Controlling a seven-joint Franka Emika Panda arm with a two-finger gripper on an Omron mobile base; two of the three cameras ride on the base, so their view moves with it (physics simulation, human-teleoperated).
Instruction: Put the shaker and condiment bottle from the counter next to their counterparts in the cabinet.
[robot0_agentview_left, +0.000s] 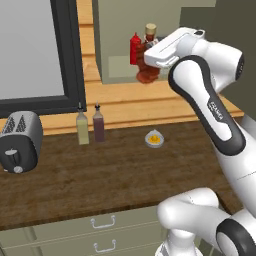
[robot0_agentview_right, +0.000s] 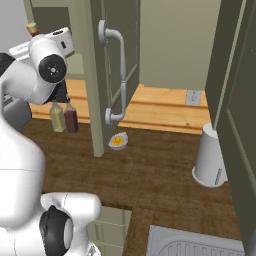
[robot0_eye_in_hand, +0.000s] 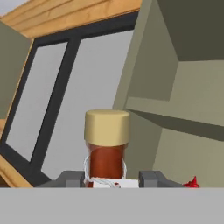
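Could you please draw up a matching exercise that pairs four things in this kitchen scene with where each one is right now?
Things:
1. condiment bottle
2. slim red squeeze bottle
3. toaster
4. white kettle

Places:
A. on the counter under the window, at its left end
B. standing on the cabinet shelf
C. held by its neck in the gripper at the cabinet opening
D. on the counter at the right, near the sink

Pairs: 1-C, 2-B, 3-A, 4-D
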